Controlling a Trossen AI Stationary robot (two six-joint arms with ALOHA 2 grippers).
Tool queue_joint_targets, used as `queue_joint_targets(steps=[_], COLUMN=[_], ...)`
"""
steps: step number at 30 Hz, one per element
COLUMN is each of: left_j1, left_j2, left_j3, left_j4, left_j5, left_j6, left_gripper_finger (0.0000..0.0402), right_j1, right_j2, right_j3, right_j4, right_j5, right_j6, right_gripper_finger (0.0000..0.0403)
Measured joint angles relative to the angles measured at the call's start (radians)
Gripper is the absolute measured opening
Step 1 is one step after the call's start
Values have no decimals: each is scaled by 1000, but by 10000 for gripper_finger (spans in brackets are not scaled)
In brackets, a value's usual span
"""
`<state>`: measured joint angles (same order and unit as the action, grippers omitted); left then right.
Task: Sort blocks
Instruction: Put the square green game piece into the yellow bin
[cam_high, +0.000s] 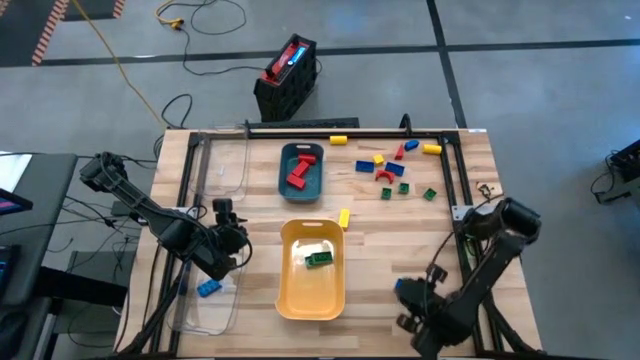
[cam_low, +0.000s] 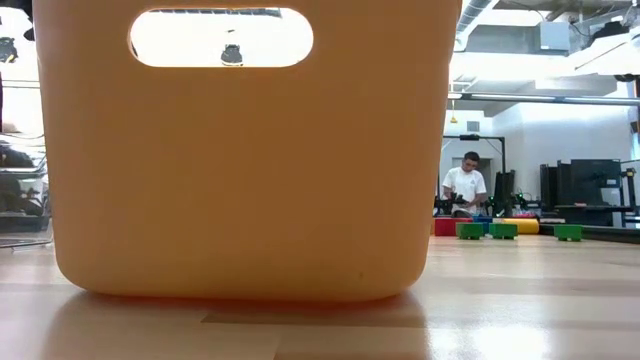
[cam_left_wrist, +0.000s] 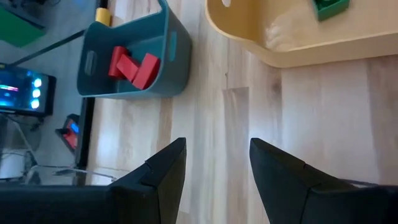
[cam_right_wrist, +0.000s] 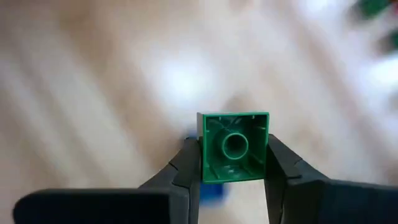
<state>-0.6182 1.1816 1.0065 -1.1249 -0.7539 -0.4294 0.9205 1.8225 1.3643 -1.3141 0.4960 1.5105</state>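
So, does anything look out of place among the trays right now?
Yes. The yellow tray holds a green block, while a yellow block lies on the table just outside its rim. The teal tray holds only red blocks, and a blue block sits in the clear tray.

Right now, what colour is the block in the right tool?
Green: the block sits between the right tool's fingers, clearest in the right wrist view.

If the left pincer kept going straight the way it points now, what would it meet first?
Probably bare table: the left pincer, open and empty, aims at the wood gap between the teal tray and the yellow tray. Depth is unclear.
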Motion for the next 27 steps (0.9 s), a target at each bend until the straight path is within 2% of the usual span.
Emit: queue_joint_targets(steps=[2, 5, 9, 12, 17, 22, 27], left_j1=[0, 0, 0, 0, -12, -51, -80], left_j2=[0, 0, 0, 0, 0, 0, 0], left_j3=[0, -1, -32, -61, -106, -136, -159], left_j4=[-2, 17, 115, 190, 243, 255, 265], left_j5=[-18, -32, -32, -33, -34, -64, -81], left_j6=[0, 11, 31, 52, 21, -36, -77], left_gripper_finger=[174, 174, 174, 174, 174, 174, 174], right_j1=[-45, -129, -281, -407, -589, -656, -661], right_j2=[-33, -96, -155, -175, -138, -7, 140], right_j3=[-1, -1, -1, -1, 2, 119, 309], right_j4=[-7, 96, 342, 547, 808, 748, 532], right_j5=[96, 207, 206, 112, -179, -276, -298], right_j6=[-56, -233, -568, -816, -1034, -1156, -1233], right_gripper_finger=[111, 111, 111, 111, 112, 112, 113])
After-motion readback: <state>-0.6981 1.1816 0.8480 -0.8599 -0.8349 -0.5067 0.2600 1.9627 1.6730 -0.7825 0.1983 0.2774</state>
